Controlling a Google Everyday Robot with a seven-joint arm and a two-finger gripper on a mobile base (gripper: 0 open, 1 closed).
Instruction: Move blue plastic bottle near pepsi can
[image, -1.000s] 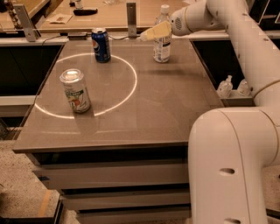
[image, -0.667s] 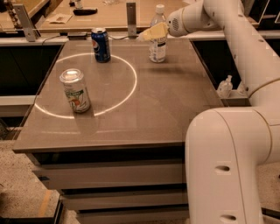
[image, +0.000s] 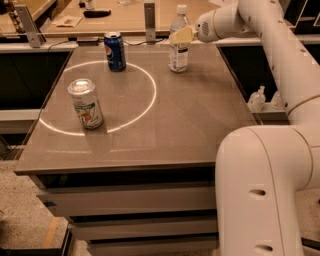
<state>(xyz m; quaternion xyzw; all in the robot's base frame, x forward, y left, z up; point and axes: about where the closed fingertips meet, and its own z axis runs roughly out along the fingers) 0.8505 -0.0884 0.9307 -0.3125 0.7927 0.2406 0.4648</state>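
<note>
The gripper (image: 181, 36) covers part of the shoulder of the blue plastic bottle (image: 178, 57). Behind the gripper, the arm (image: 280, 45) runs off the top edge; the small bottles (image: 257, 98) below it are indistinct.

Tool (image: 181, 36): at the worktop's (image: 190, 120) far edge, closing around the blue plastic bottle (image: 178, 54) near its shoulder.
Toward the pepsi can (image: 115, 52): bare surface lay between bottle and can.
Behind that gap: an upright metal post (image: 149, 22) stood.
Front left: a white-silver can (image: 86, 105) stood well apart.
Right side: open worktop.
</note>
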